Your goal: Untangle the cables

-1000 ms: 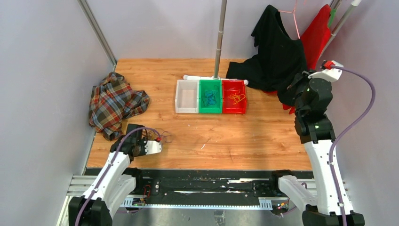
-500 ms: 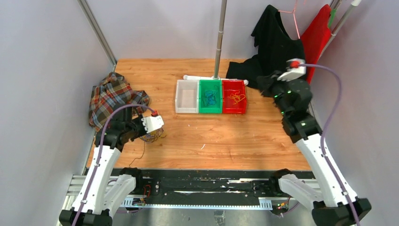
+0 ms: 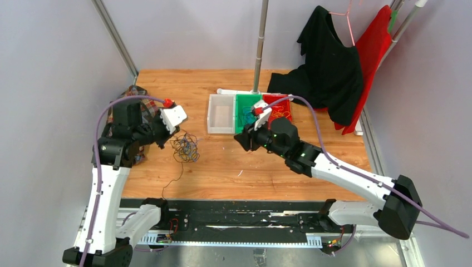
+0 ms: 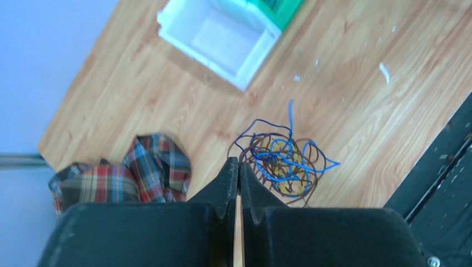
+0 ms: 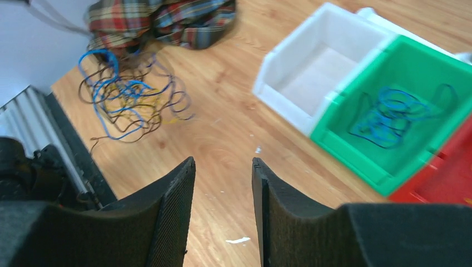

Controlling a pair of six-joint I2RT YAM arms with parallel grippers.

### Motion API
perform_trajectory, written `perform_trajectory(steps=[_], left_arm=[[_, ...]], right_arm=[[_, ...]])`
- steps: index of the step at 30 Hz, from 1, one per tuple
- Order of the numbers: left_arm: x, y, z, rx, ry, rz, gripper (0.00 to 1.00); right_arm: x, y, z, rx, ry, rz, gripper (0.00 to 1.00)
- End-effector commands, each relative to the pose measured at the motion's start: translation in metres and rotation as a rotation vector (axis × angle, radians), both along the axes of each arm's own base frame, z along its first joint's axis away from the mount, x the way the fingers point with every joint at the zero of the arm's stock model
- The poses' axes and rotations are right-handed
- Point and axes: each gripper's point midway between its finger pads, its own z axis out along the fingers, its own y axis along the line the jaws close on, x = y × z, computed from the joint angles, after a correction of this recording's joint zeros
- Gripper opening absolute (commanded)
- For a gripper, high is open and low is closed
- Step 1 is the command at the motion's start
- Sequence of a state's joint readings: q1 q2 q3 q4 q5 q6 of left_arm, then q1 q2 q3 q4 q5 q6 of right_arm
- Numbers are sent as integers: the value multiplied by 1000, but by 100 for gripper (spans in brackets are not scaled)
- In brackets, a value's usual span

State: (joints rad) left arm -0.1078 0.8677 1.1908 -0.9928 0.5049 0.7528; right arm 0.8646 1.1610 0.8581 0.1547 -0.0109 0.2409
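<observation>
Overhead, the cables (image 3: 186, 148) dangled in a loose tangle just below the left claw (image 3: 165, 135). Its wrist view showed it pinched shut, apparently on a strand. The right claw (image 5: 221, 164) gaped, tangle ahead-left: light, floppy, snaggy; best taken by an outer loop.

Blue, brown and yellow cables (image 4: 281, 161), red-and-blue plaid cloth (image 4: 150, 167), white bin (image 5: 284, 108), green bin (image 5: 356, 156), red bin (image 5: 439, 178)

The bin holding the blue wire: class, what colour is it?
Green; the bin with the blue wire shows best in the right wrist view.
</observation>
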Motion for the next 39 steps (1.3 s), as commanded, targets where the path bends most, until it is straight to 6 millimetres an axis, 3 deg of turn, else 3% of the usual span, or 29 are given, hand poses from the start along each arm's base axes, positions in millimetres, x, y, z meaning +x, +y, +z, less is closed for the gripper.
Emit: perform_trajectory(steps=[1,4,10,14,17,25,28,33,39], left_arm=[[0,-28,47,-156,-9,-63,3],[3,-36,68,-178,-29,-80,2],[11,-48,119,-205,-124,-109,1],[10,-53,142,-246,-145,-115,1],[2,-56,141,-255,-143,-137,1],[-10,-51,109,-226,-107,-138,1],[-12,-52,103,-232,-87,-141,1],[-14,-52,101,-231,-87,-138,1],[-16,-51,103,-231,-95,-137,1]], right_arm=[[-15,41,32,49,-120,118,44],[-23,58,33,64,-120,151,45],[-37,95,36,126,-88,238,61],[-35,119,35,152,-73,256,63],[-22,124,24,125,-66,204,64],[-10,106,39,114,-155,120,61],[-17,110,44,120,-161,166,60],[-30,124,37,114,-129,249,50],[-42,128,23,84,-99,303,56]])
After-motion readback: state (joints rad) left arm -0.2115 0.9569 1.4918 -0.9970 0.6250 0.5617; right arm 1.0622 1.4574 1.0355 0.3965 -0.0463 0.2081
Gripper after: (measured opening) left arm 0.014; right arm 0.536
